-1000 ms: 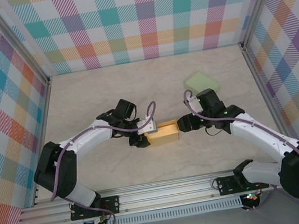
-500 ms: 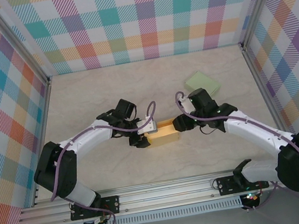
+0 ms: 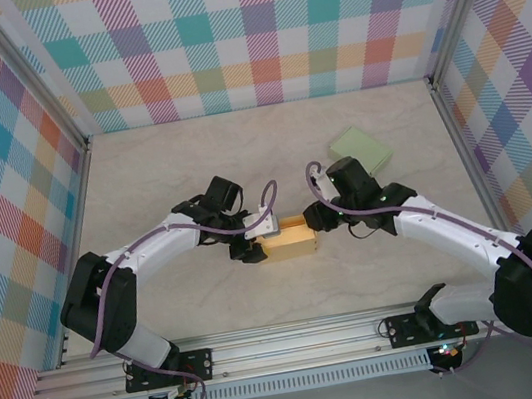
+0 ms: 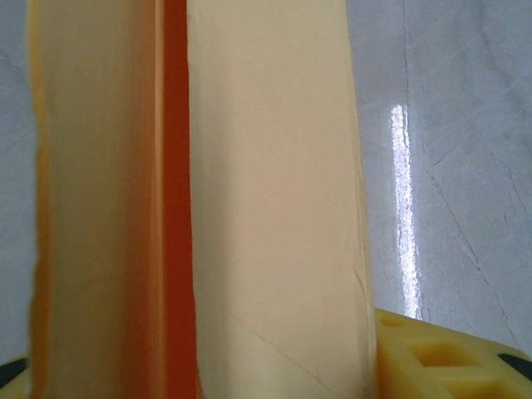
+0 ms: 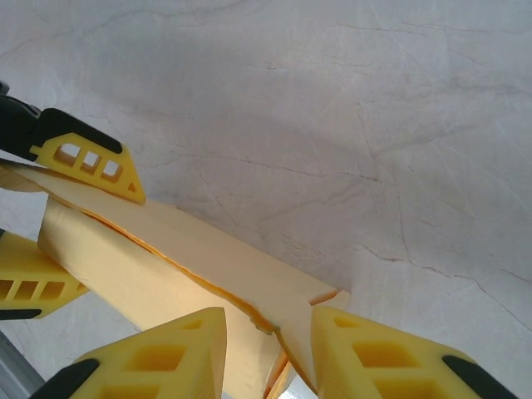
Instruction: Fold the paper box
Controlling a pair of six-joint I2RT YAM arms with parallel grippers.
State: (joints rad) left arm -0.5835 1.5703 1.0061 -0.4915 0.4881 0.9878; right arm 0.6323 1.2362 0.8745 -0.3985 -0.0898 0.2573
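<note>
The paper box is a long pale yellow carton lying flat mid-table, with an orange inside showing along a slit. My left gripper is shut on its left end. The carton fills the space between the jaws, and one yellow finger rests against its side. From the right wrist, both left fingers flank the far end. My right gripper is at the right end, its jaws closed in on the corner where the end flaps meet.
A flat pale green pad lies at the back right, behind the right arm. Checked walls enclose the marbled table on three sides. A metal rail runs along the near edge.
My right arm has slid left onto the box's right end and its jaws have narrowed around the flaps. The left gripper and the box have stayed in place.
</note>
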